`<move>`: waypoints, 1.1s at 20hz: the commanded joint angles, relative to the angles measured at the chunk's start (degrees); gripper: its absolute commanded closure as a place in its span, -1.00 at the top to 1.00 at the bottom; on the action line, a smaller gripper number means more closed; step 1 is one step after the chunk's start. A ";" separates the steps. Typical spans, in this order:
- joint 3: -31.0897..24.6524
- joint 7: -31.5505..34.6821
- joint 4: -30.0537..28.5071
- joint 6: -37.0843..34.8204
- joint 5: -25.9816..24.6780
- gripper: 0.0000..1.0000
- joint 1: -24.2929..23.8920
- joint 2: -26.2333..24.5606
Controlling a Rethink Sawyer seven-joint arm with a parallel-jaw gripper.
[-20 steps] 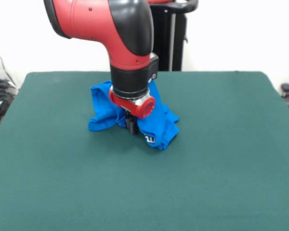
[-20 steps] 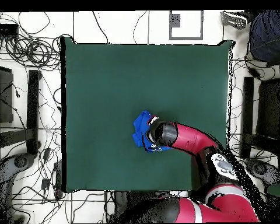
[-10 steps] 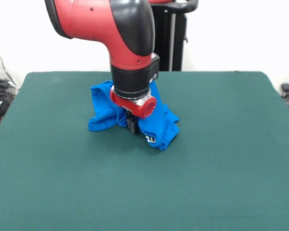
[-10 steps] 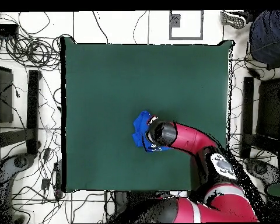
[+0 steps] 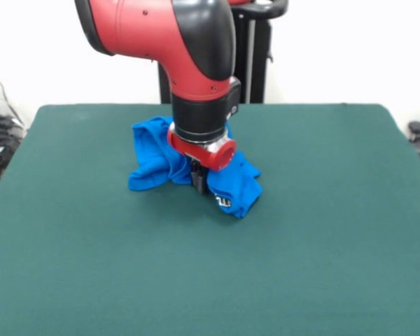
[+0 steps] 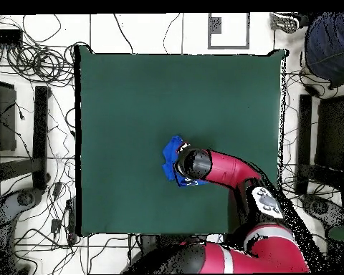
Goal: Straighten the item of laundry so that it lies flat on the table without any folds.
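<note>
Blue crumpled shirt (image 5: 154, 157) lies bunched on the table (image 5: 322, 231); gripper (image 5: 198, 183) buried in it, grip unclear.

Red and black arm descends from the frame's upper left, wrist vertical. Pincer (image 5: 199, 183) points straight down at centre left; finger position not discernible.
</note>
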State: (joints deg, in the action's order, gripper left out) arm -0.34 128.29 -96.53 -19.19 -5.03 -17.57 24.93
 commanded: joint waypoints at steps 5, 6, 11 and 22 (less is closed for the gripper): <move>-2.66 0.90 1.69 -10.08 -0.11 -1.00 2.61 1.73; -2.78 0.85 1.86 -10.15 -0.10 -1.00 2.53 1.67; -3.61 0.58 1.69 -9.89 -0.27 -1.00 1.75 1.43; -5.65 4.95 -2.11 0.39 -0.02 -1.00 3.37 -2.52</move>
State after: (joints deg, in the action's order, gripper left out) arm -0.26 128.29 -96.50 -23.78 -5.03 -16.65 27.38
